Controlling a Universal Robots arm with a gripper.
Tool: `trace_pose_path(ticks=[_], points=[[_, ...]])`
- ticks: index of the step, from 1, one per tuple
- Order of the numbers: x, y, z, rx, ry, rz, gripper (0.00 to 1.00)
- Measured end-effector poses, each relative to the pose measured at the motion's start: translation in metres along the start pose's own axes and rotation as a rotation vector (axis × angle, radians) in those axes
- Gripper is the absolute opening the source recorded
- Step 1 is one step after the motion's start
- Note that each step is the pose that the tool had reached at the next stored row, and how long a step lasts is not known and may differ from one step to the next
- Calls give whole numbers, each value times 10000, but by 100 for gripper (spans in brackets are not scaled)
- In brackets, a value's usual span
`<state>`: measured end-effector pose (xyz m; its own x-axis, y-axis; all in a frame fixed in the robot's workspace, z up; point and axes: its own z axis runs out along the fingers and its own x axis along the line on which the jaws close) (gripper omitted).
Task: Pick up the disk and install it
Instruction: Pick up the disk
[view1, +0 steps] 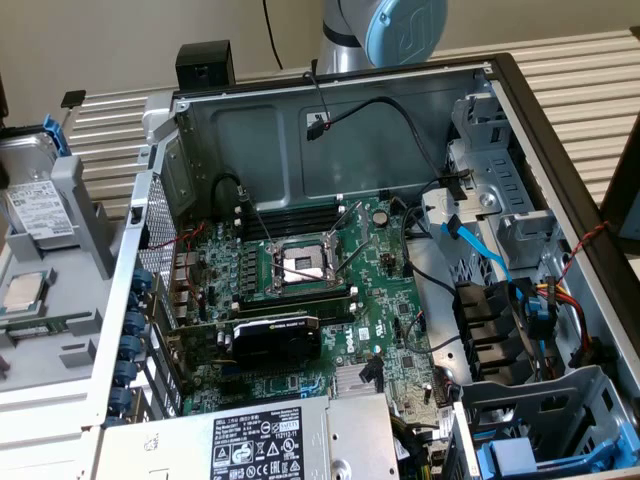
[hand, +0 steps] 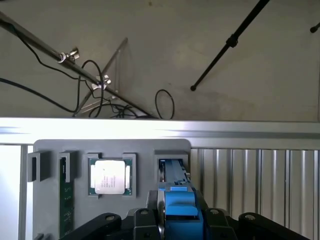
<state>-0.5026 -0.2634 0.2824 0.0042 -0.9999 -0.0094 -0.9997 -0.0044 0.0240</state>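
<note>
Here we are over the parts holder (hand: 150, 148), and the gripper (hand: 178, 231) is right down on the disk (hand: 176, 202): in the wrist view the blue carrier frame runs edge-on from its slot in the holder straight into the gap between the gripper's black links. Clamped or merely straddling? I cannot tell, as the contact sits below the picture's edge. Alongside in the same grey holder, the square CPU chip (hand: 110, 176) lies flat in its pocket just beside the disk's slot, and a green memory stick (hand: 65, 200) stands on edge one pocket further along. Over to the exterior view: the disk (view1: 35, 205) is on that view's left, outside the computer case (view1: 560, 180), propped in the holder (view1: 85, 215) with its white label facing up and the blue frame poking out at the far end. The CPU chip (view1: 25, 290) sits nearer the camera, just beside it. The case lies open (lid off, everything on display): motherboard (view1: 400, 300) with an open CPU socket (view1: 300, 265), a black graphics card (view1: 275, 335) in front of it, and the power supply (view1: 265, 440) with its black-and-white label at the near edge. The arm (view1: 390, 30) shows behind the case, blue cap on its joint. So the disk is at the holder, not in the case.
</note>
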Motion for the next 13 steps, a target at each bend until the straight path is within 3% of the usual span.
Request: trace_pose_path(ticks=[4, 13], points=[[-1, 2, -85, -1, 39, 1, 37], [-3, 9, -393, 33, 169, 3, 37]])
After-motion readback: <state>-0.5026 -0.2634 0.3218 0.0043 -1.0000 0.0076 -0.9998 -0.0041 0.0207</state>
